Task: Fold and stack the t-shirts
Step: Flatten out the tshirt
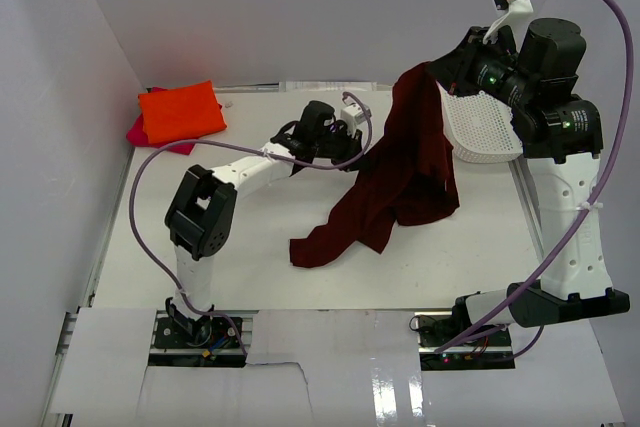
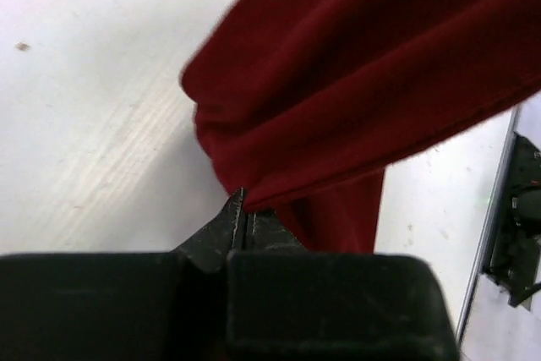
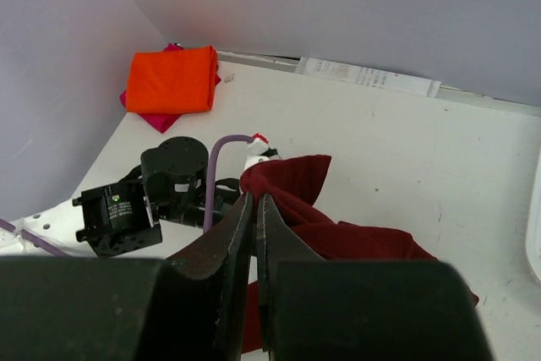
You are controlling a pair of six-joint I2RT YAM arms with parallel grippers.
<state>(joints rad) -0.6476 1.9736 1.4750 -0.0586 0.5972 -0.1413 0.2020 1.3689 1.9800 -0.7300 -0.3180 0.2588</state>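
The dark maroon t-shirt (image 1: 405, 172) hangs from my right gripper (image 1: 427, 73), which is shut on its top edge high over the table's back right; the lower part trails onto the table. In the right wrist view the cloth (image 3: 338, 234) bunches at the shut right gripper (image 3: 254, 200). My left gripper (image 1: 366, 150) reaches in from the left and is shut on a fold at the shirt's side edge; the left wrist view shows the fold (image 2: 338, 107) pinched at its tips (image 2: 244, 206). The orange t-shirt (image 1: 180, 112) lies folded on the magenta-pink t-shirt (image 1: 140, 133) at the back left.
A white mesh basket (image 1: 482, 127) stands tilted behind the hanging shirt at the back right. Grey walls close in the table at the back and left. The left arm's purple cable (image 1: 150, 167) loops over the left side of the table.
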